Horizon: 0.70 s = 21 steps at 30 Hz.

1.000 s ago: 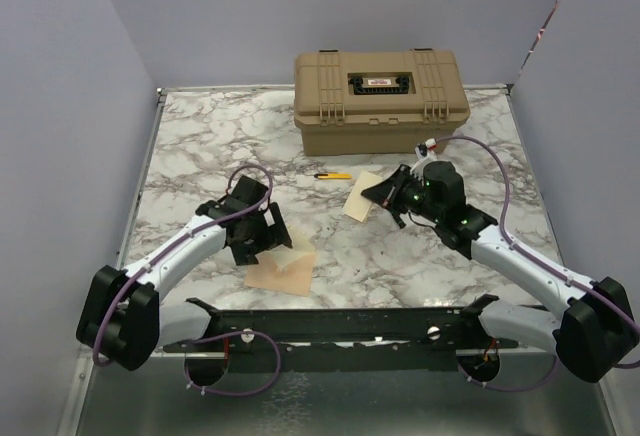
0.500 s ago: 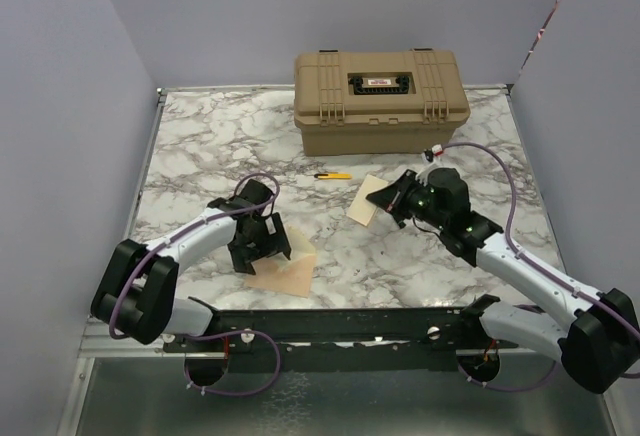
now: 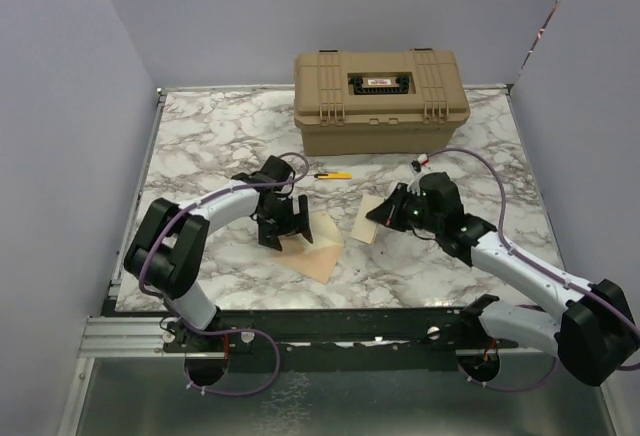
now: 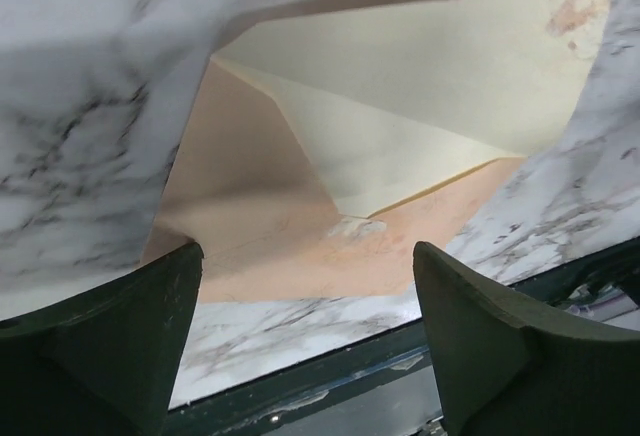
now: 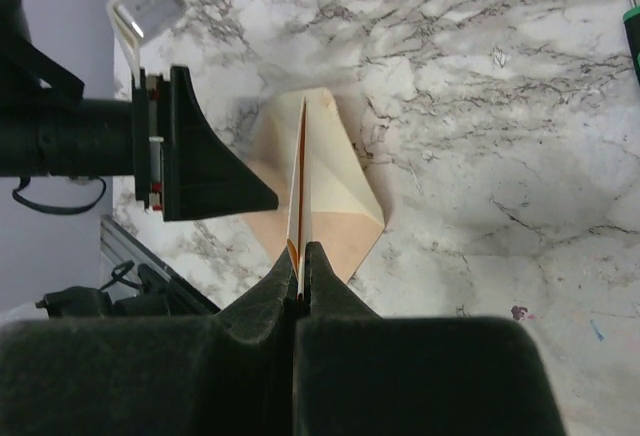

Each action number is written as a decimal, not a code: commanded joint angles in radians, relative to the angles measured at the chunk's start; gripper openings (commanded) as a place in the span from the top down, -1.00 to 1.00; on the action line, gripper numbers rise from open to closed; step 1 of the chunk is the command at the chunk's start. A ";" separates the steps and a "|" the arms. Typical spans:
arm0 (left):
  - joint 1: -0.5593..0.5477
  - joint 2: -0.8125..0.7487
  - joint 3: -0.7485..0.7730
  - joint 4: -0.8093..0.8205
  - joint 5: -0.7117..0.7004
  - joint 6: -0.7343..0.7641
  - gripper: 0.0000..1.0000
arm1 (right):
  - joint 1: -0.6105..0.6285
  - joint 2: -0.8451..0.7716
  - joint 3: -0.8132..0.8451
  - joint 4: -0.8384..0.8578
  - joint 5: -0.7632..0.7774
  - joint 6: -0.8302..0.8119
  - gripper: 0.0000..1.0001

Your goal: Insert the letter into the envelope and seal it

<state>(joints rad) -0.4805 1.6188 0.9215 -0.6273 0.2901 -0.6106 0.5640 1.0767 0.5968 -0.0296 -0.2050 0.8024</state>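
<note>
The envelope [image 3: 318, 251] lies flat on the marble table near its front edge, flap open and pale yellow inside. In the left wrist view the envelope [image 4: 280, 236] lies just beyond my fingertips. My left gripper [image 3: 285, 231] is open and empty, low over the envelope's left edge; its midpoint shows in the left wrist view [image 4: 310, 341]. My right gripper [image 3: 380, 214] is shut on the letter [image 3: 366, 226], held on edge above the table to the envelope's right. In the right wrist view the letter [image 5: 300, 176] shows edge-on between the shut fingers [image 5: 302, 271], with the envelope [image 5: 345, 206] behind.
A tan toolbox [image 3: 380, 101] stands at the back of the table. A small yellow-and-black tool [image 3: 333, 175] lies in front of it. A black metal rail [image 3: 330, 321] runs along the table's front edge. Grey walls close both sides.
My left gripper has moved right and away from me, and the envelope has shifted right with it. My right gripper has come slightly toward me and lower with the letter.
</note>
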 commanded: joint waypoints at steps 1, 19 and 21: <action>-0.027 0.124 0.034 0.283 0.009 0.122 -0.74 | 0.008 0.037 -0.016 -0.013 -0.075 -0.053 0.99; -0.035 -0.261 -0.140 0.263 -0.141 0.079 -0.72 | 0.008 0.335 0.238 -0.050 -0.144 -0.528 0.99; -0.035 -0.273 -0.160 0.262 -0.142 0.064 -0.72 | 0.008 0.389 0.266 -0.055 -0.130 -0.566 0.99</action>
<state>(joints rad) -0.5163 1.3724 0.8070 -0.3710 0.1864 -0.5175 0.5644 1.3872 0.8146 -0.0605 -0.3653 0.3779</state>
